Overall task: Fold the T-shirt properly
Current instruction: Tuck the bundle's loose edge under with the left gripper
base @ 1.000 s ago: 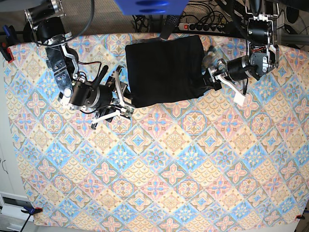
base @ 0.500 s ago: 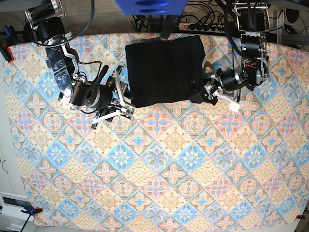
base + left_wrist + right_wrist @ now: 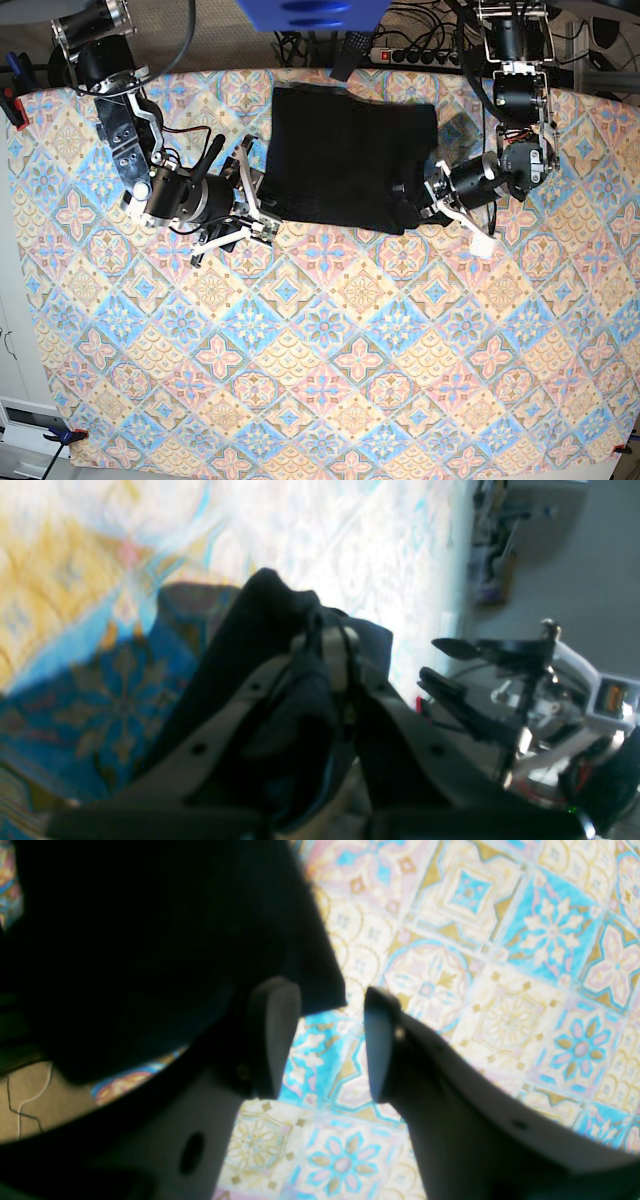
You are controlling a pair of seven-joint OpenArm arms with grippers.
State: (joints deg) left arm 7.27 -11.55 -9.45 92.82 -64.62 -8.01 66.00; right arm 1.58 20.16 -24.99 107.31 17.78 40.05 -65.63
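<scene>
Now T-shirt (image 3: pixel 345 155) pinched in left claw (image 3: pixel 418 205).

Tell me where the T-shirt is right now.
In the base view the T-shirt lies folded at the top centre of the patterned cloth, between the two arms; the left claw pinches its lower right corner.

One T-shirt (image 3: pixel 345 155), one patterned tablecloth (image 3: pixel 330 350), two arms, one power strip (image 3: pixel 415 55).

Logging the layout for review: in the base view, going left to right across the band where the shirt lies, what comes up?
Right gripper, open beside the shirt's edge → the T-shirt → left gripper, fingers shut on the shirt's lower corner.
</scene>
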